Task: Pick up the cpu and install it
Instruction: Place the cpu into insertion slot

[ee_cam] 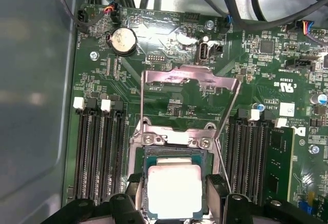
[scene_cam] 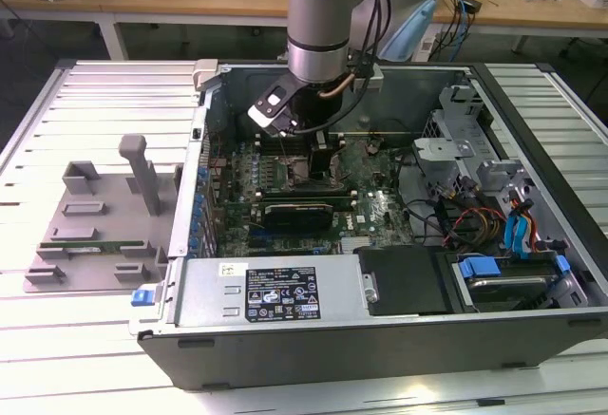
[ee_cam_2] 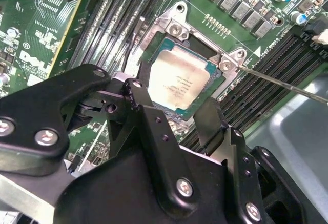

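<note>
Seating is judged the step in hand: the cpu (ee_cam: 171, 196) is seen lying in the motherboard socket (ee_cam: 177, 131), straddled by the gripper (ee_cam: 174, 183); whether it is gripped or released cannot be told. The load plate (ee_cam: 190, 78) is raised; flat, square seating is called for

A robot arm (scene_cam: 323, 7) of pale blue and silver-grey cylinders, with black cables (scene_cam: 383, 18) along its side. Its gripper (ee_cam_2: 174, 102) is matte black, angular, studded with silver screws (ee_cam_2: 184, 187).
</note>
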Robot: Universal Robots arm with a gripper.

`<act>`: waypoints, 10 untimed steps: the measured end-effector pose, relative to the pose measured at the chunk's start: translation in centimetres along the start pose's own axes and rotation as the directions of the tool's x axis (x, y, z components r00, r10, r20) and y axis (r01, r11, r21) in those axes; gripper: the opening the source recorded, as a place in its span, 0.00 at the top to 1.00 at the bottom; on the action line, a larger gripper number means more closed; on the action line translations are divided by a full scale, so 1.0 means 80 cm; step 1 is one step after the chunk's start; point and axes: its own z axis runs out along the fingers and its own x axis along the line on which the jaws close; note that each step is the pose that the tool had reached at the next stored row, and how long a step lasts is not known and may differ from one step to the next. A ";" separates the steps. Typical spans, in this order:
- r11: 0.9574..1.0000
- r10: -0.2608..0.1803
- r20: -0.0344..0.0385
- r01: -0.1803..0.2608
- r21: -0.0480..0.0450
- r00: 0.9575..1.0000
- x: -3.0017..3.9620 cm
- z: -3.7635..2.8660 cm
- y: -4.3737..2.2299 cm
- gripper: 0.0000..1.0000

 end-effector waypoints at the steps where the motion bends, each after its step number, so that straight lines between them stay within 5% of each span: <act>1: 1.000 0.000 0.002 0.000 0.000 1.000 0.0000 0.0003 -0.0002 0.38; 10: 1.000 0.000 0.003 0.000 0.004 1.000 0.0004 0.0100 -0.0007 0.38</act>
